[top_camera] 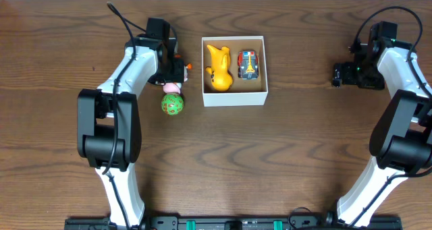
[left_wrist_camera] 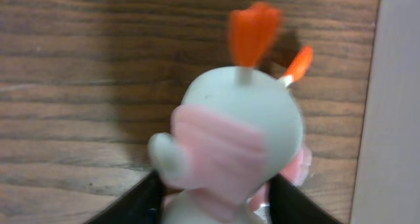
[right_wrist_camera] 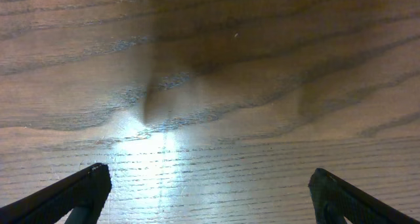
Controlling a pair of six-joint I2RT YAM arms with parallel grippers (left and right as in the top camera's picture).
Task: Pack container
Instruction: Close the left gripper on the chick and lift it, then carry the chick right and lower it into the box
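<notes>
The container (top_camera: 233, 97), a square white-walled box with a brown inside, stands at the table's back middle. It holds a yellow toy (top_camera: 218, 68) and a small toy car (top_camera: 248, 64). Just left of it my left gripper (top_camera: 173, 76) is closing on a white and pink toy (left_wrist_camera: 236, 132) with orange feet. The black fingers (left_wrist_camera: 134, 204) are at both its sides, and the toy looks blurred. The container's white wall (left_wrist_camera: 390, 119) runs along the right edge of the left wrist view. Far right, my right gripper (top_camera: 335, 73) stands open over bare wood (right_wrist_camera: 210, 194).
A green patterned ball (top_camera: 173, 104) lies on the table right below the left gripper and the toy. Both arm bases stand at the front edge of the wooden table.
</notes>
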